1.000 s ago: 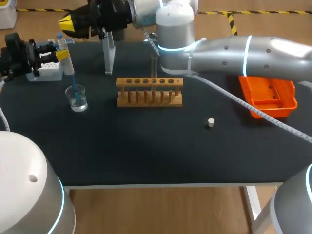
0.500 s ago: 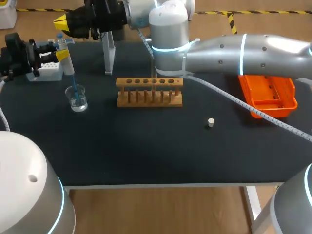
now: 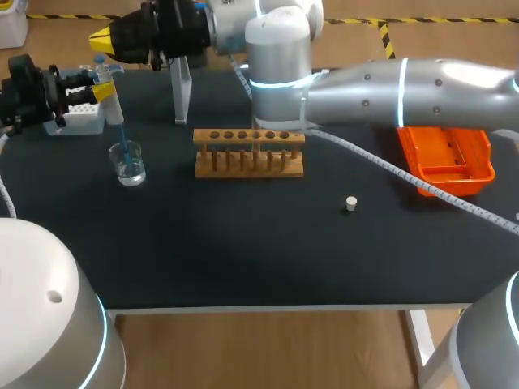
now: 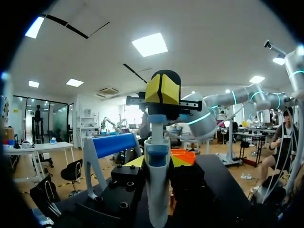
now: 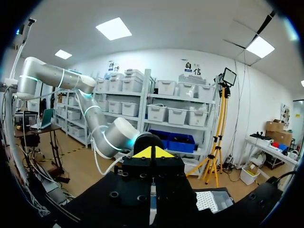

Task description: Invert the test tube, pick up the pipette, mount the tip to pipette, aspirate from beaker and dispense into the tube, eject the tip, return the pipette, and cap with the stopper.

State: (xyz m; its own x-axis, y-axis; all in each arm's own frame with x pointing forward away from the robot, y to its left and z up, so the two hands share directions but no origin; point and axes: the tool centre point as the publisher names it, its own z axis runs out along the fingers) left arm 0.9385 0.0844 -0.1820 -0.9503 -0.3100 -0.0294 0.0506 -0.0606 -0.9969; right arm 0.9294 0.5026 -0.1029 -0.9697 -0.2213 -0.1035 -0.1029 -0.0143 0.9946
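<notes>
My left gripper is shut on the white pipette, holding it upright over the glass beaker. The pipette's blue tip dips into the beaker. In the left wrist view the pipette stands between my left gripper's yellow tips. My right arm reaches across the table from the right. Its gripper is shut and empty, just above the pipette's plunger. The right wrist view shows the right gripper's tips pressed together. The wooden rack stands mid-table, and the white stopper lies to its right.
A white tip box sits behind the beaker at the far left. The clear pipette stand is behind the rack. An orange tray sits at the right, under my right arm. A cable hangs from that arm over the table.
My right arm has swung a little to the left, bringing its shut gripper closer over the pipette's top. The left gripper, pipette and beaker have stayed put.
</notes>
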